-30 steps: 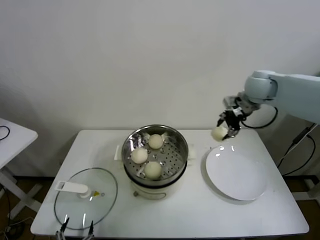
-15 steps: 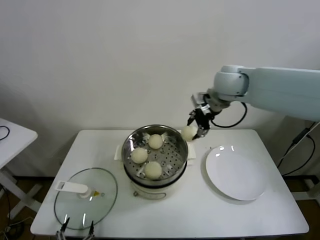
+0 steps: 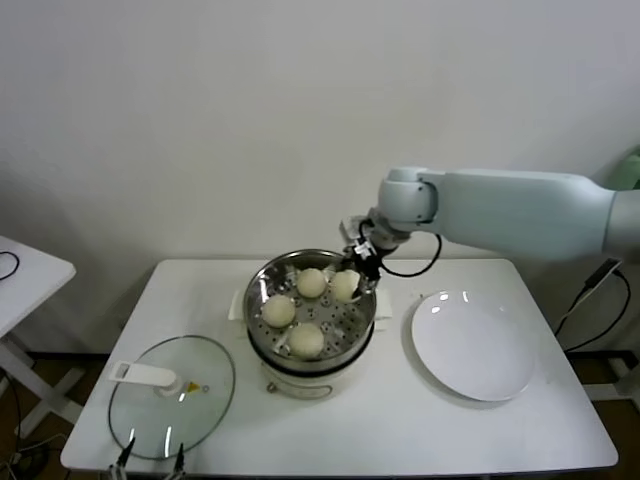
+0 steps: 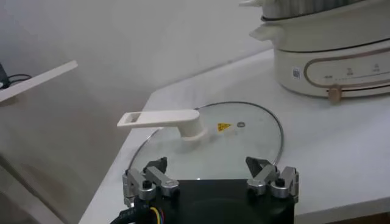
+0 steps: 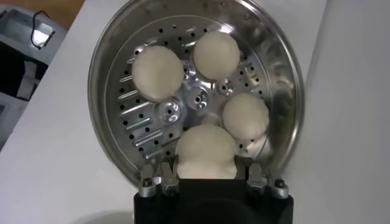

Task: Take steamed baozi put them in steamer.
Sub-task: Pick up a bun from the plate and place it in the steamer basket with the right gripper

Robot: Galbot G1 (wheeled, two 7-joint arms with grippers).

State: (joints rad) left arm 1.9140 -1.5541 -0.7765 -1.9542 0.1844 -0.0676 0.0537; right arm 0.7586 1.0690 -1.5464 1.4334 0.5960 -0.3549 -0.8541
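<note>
The steel steamer (image 3: 252, 305) sits on its cream pot at the table's middle. Three steamed baozi (image 3: 312, 283) (image 3: 279, 312) (image 3: 306, 341) lie on its perforated bottom. My right gripper (image 3: 352, 274) hangs over the steamer's back right part, shut on a fourth baozi (image 3: 345, 286). In the right wrist view that bun (image 5: 206, 149) fills the gripper (image 5: 207, 165), above the steamer (image 5: 292, 79) with the other three (image 5: 157, 72) (image 5: 216, 55) (image 5: 245, 117) below. My left gripper (image 4: 207, 172) is parked open at the near left table edge.
A white plate (image 3: 472, 345) lies bare to the right of the pot. The glass lid (image 3: 172, 385) with a white handle (image 4: 161, 119) lies at the front left, just ahead of my left gripper. The pot's base (image 4: 335, 49) stands beyond it.
My right arm carried the baozi leftward from above the plate's far edge to over the steamer. The left arm stayed still.
</note>
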